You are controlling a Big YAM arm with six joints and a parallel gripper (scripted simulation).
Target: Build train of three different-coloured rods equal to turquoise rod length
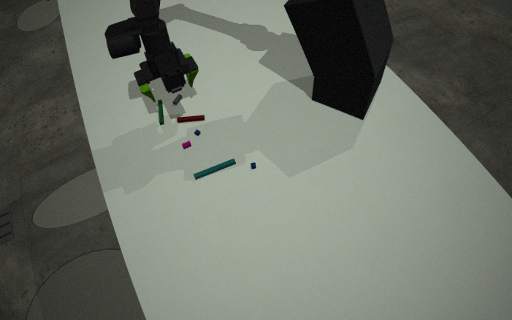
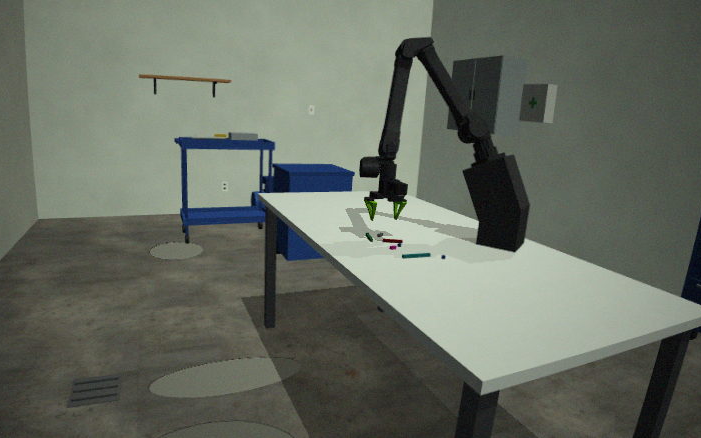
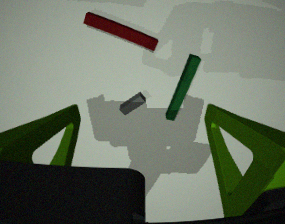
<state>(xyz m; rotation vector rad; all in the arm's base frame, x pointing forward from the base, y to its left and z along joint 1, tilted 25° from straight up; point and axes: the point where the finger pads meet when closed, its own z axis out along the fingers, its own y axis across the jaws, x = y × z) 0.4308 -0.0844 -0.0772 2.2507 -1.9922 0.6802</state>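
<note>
My gripper (image 1: 169,83) hangs open and empty above the far left part of the table, with its green fingers spread wide (image 3: 142,156). A short grey rod (image 1: 177,98) (image 3: 133,103) lies on the table below it, between the fingers but lower. A green rod (image 1: 161,112) (image 3: 183,87) lies just beside it. A red rod (image 1: 190,118) (image 3: 121,31) lies a little nearer. A blue cube (image 1: 197,132), a magenta rod (image 1: 186,145), the turquoise rod (image 1: 214,169) and a second blue cube (image 1: 253,165) lie apart further along. No rods touch.
The arm's dark base block (image 1: 341,51) stands at the table's far right. The table's left edge (image 1: 86,131) runs close to the green rod. A blue cart (image 2: 225,182) and blue cabinet (image 2: 312,206) stand beyond the table.
</note>
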